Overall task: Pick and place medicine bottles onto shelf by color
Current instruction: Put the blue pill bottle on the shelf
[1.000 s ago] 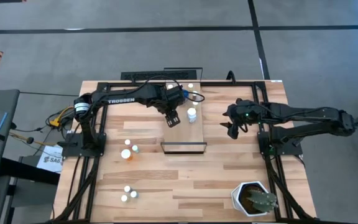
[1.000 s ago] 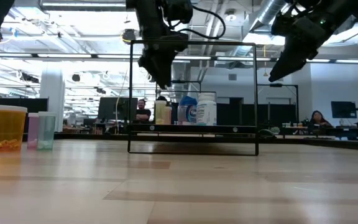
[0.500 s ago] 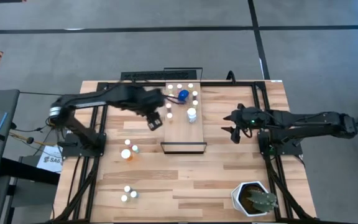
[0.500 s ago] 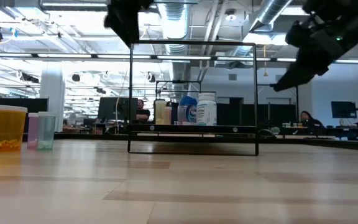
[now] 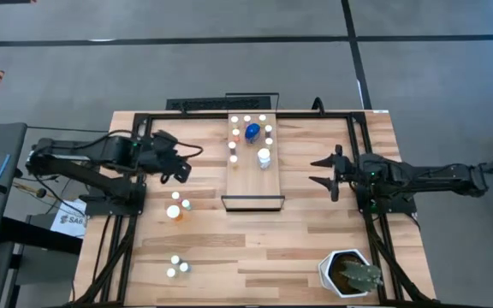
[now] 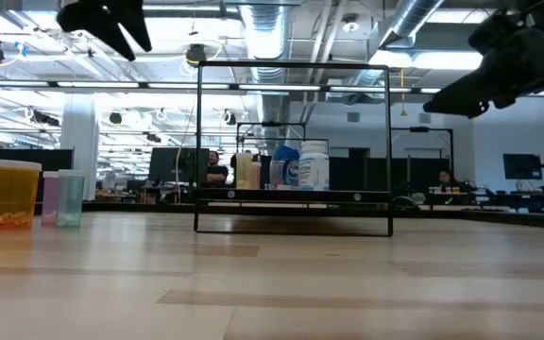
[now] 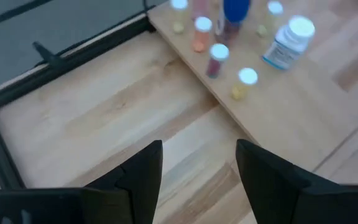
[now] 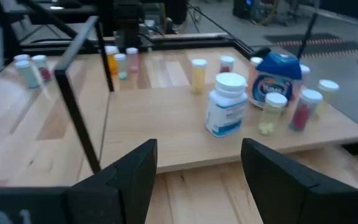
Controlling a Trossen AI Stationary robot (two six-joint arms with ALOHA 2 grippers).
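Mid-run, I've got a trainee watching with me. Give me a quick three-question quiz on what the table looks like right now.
1. True or false: the left gripper holds a bottle.
2. Which stands on the shelf? A) the orange bottle B) the blue bottle C) the plant pot
3. How many bottles stand in the group at the table's near-left corner?

Key
1. False: its fingers are apart with nothing between them, over bare table left of the shelf.
2. B. The orange bottle is on the table left of the shelf; the pot is at the near-right corner.
3. Three.

The right gripper waits open, right of the shelf.
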